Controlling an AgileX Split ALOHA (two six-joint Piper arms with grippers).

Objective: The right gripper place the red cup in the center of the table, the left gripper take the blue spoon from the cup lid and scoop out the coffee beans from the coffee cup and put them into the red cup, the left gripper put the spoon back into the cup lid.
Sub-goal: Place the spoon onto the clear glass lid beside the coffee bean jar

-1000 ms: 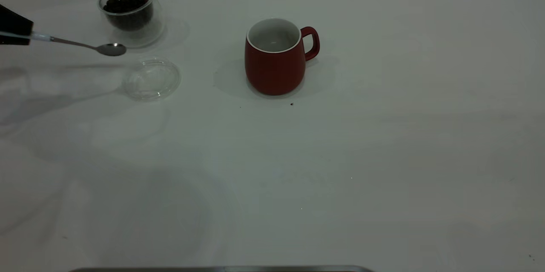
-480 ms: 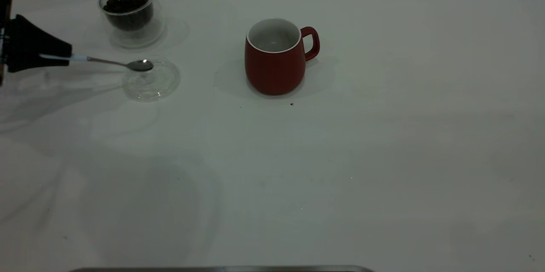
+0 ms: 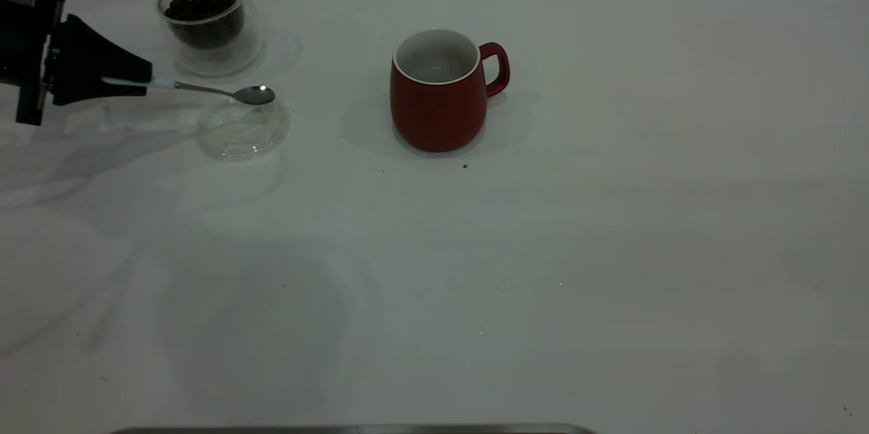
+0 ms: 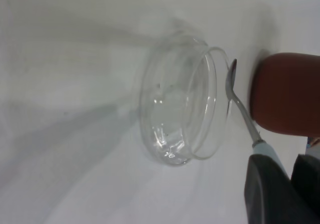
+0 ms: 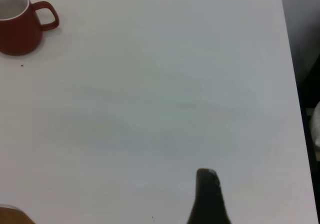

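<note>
across the whole exterior view spreads the table (image 3: 611,250), its far edge running just behind the coffee cup (image 3: 209,25) and its right far corner rounded; wide bare surface lies in front of and to the right of the red cup (image 3: 440,91). the red cup stands upright near the middle, handle pointing away from the coffee cup. left of the red cup, well apart, sits the coffee cup with the coffee beans (image 3: 201,5) heaped inside. just in front of the coffee cup lies the cup lid (image 3: 242,130), flat on the table. the left gripper (image 3: 139,83) reaches in from the left edge, clamped on the pale handle of the blue spoon (image 3: 224,91), whose bowl hangs over the lid's far rim. of the right gripper (image 5: 207,196), only a dark fingertip shows, and only in its own wrist view; its fingers' spacing can't be judged.
</note>
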